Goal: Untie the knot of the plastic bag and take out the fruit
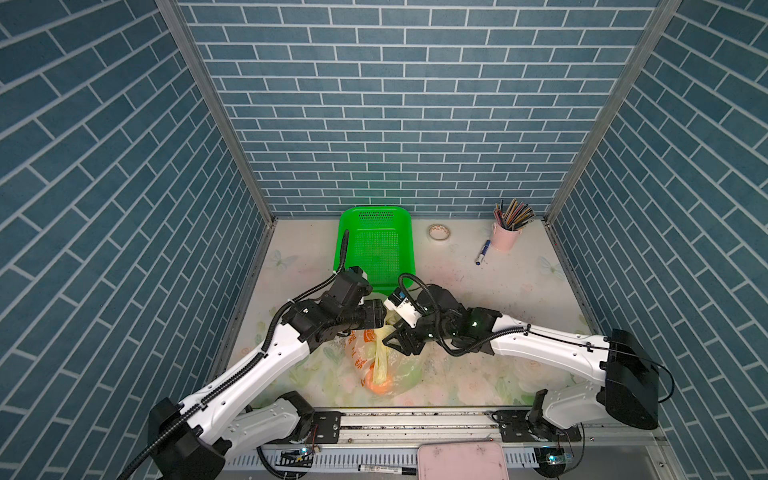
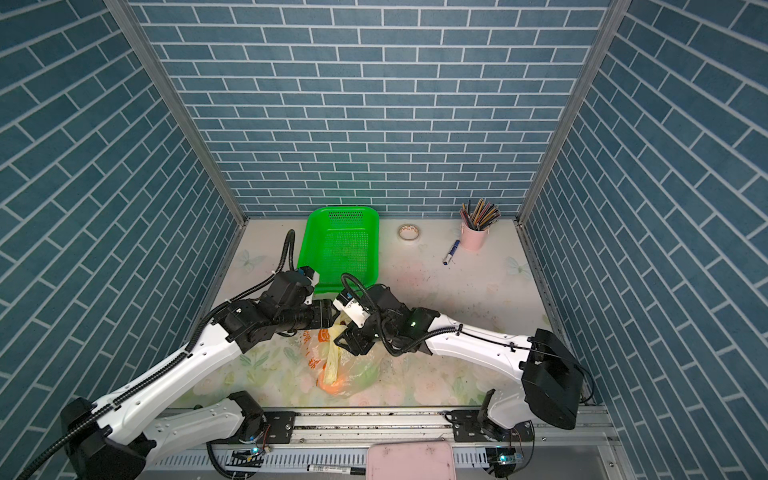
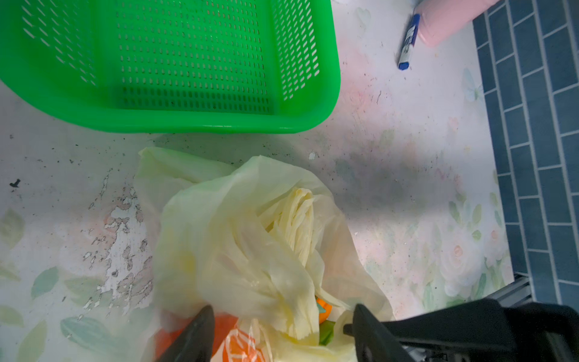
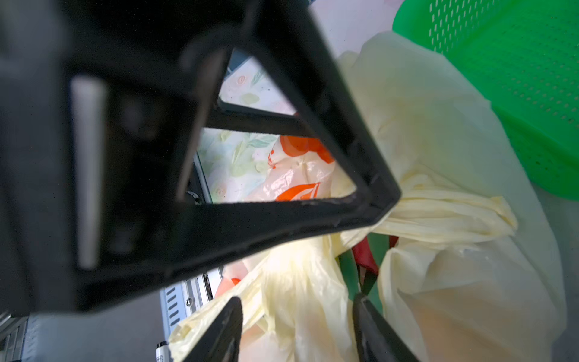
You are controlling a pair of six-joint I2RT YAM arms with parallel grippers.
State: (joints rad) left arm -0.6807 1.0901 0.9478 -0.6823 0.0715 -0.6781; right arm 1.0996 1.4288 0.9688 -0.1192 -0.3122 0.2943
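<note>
The plastic bag [image 1: 376,357] is seen lying near the front edge of the worktop [image 1: 519,291], before the green basket [image 1: 374,249], an orange fruit [image 1: 380,384] showing through. The left gripper [image 3: 283,308] and right gripper [image 4: 297,297] are held spread over it, film lying loose between the fingers, nothing clenched.

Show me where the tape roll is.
In both top views the tape roll lies near the back wall, between the green basket and the pink cup.
</note>
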